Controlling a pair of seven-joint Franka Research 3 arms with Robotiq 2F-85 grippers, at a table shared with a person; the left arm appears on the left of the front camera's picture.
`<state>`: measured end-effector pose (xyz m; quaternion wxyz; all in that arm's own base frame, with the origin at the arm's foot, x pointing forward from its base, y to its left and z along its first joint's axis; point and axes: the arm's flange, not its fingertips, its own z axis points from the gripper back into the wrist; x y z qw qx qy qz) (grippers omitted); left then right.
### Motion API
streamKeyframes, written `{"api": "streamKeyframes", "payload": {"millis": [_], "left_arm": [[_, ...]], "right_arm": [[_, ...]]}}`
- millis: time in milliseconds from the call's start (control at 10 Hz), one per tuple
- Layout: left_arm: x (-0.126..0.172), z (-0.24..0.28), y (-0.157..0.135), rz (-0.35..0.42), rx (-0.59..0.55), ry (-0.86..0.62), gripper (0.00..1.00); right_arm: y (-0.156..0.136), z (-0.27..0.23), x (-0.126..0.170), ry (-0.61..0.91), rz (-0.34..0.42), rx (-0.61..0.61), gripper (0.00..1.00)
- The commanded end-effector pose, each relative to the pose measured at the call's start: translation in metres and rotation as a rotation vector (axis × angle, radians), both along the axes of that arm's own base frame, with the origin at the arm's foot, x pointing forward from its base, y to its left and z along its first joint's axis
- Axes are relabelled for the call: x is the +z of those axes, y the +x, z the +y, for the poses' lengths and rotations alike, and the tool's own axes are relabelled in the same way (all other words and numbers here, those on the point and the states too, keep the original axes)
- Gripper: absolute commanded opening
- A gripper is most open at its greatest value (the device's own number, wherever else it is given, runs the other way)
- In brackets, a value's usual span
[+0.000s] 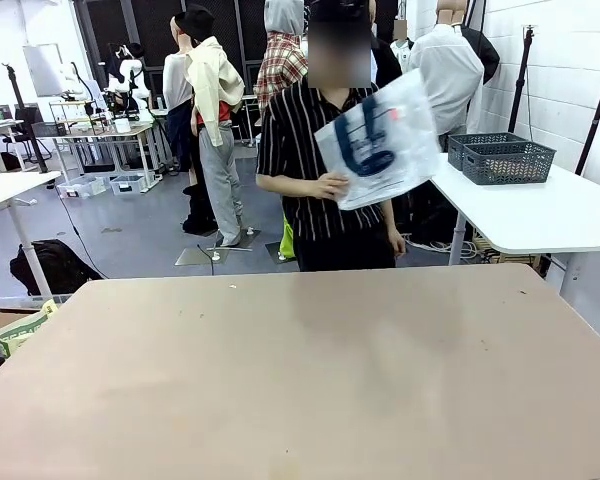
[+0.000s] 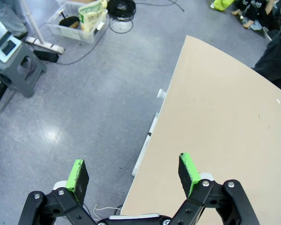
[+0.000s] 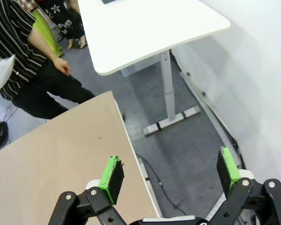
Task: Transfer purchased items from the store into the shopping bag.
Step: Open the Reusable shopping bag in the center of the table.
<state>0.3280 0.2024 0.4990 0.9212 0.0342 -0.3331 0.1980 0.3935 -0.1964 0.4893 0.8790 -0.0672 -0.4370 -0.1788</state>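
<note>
One translucent shopping bag (image 1: 380,140) with navy print is held at chest height in one hand (image 1: 330,185) of a person (image 1: 315,190) standing at the far side of the tan table (image 1: 300,370). Two dark lattice baskets (image 1: 510,162) sit touching on the white side table (image 1: 540,215) at right. The left gripper (image 2: 132,171) and right gripper (image 3: 170,173) hover at opposite table edges, each with fingers spread wide, holding nothing.

The shopping bag (image 1: 385,140) is held up at chest height and tilted by a person's hand (image 1: 332,186). It is translucent whitish plastic with dark navy print and a small red mark. The store (image 1: 508,162) — a dark lattice basket — sits upright on a white desk (image 1: 540,215) at far right.
</note>
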Motion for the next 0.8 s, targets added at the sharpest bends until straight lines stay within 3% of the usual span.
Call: {"api": "streamKeyframes", "payload": {"millis": [0,700], "left_arm": [[-0.0010,0.0008,-0.0002,0.005,-0.013,0.007,1.00],[-0.0010,0.0008,-0.0002,0.005,-0.013,0.007,1.00]], "right_arm": [[-0.0005,0.0000,-0.0015,-0.006,0.011,0.001,1.00],[-0.0005,0.0000,-0.0015,-0.006,0.011,0.001,1.00]]}}
